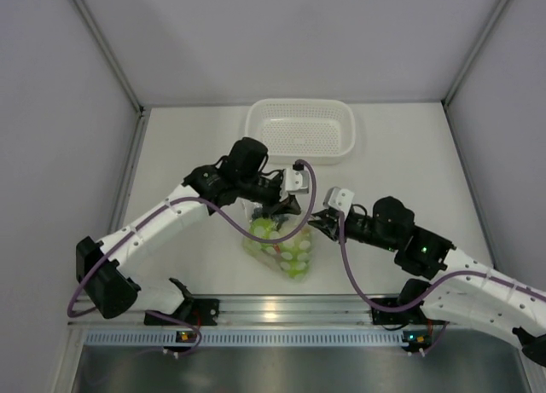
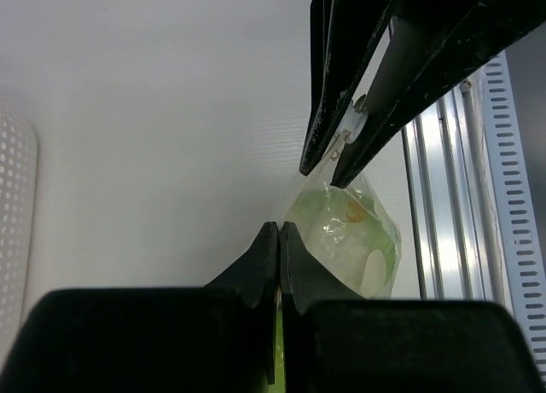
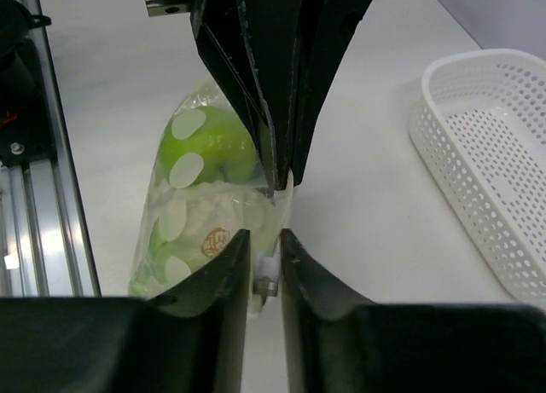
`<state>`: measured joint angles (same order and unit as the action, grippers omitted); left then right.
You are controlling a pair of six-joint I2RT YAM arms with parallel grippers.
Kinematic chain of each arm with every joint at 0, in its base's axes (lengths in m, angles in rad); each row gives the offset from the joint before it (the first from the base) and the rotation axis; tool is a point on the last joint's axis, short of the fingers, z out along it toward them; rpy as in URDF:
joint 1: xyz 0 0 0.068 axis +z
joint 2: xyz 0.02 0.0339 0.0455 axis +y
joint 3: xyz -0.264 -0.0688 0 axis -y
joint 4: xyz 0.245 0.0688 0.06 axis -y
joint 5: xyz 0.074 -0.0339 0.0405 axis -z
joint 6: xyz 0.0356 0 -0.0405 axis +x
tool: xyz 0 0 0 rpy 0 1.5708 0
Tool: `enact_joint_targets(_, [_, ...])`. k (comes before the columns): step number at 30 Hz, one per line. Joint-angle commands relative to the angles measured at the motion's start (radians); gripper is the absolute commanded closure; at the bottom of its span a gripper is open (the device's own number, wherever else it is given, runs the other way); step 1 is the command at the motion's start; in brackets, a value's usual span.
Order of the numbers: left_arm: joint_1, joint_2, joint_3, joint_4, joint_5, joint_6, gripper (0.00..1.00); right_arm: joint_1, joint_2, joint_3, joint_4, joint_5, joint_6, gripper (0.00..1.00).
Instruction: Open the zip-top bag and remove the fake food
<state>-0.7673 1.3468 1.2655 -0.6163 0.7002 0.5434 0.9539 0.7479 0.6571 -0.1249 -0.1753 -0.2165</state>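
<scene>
The zip-top bag (image 1: 281, 244) hangs between both arms, clear with white dots. Fake food shows through it: a green apple (image 3: 209, 141) and a pale green ball (image 3: 213, 218). My left gripper (image 1: 288, 207) is shut, its tips pinching the bag's top edge (image 3: 280, 187). From the other side, my right gripper (image 3: 264, 261) is just opening at the small white zip slider (image 3: 266, 268) at the same edge. In the left wrist view the bag (image 2: 350, 235) sits just past my closed left gripper (image 2: 279, 229), with the right fingers (image 2: 328, 112) above it.
A white perforated basket (image 1: 300, 129) stands at the back of the table, and shows at the right of the right wrist view (image 3: 486, 137). An aluminium rail (image 1: 281, 308) runs along the near edge. White walls enclose the table.
</scene>
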Motion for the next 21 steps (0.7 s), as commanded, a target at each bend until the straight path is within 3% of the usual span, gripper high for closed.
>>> enact_joint_targets(1, [0.006, 0.002, 0.07, 0.004, -0.002, -0.019, 1.0, 0.014, -0.047, 0.023, 0.091, 0.026, 0.025, 0.7])
enact_joint_targets(4, [0.005, -0.02, 0.093, 0.006, -0.027, -0.048, 1.0, 0.013, -0.077, -0.032, 0.152, 0.115, 0.107, 0.37])
enact_joint_targets(10, [0.005, -0.1, 0.074, 0.004, 0.036, -0.036, 1.0, 0.005, -0.174, -0.163, 0.294, 0.18, 0.262, 0.36])
enact_joint_targets(21, [0.005, -0.126, 0.064, 0.006, 0.094, -0.016, 1.0, -0.012, -0.16, -0.133, 0.305, 0.036, 0.181, 0.52])
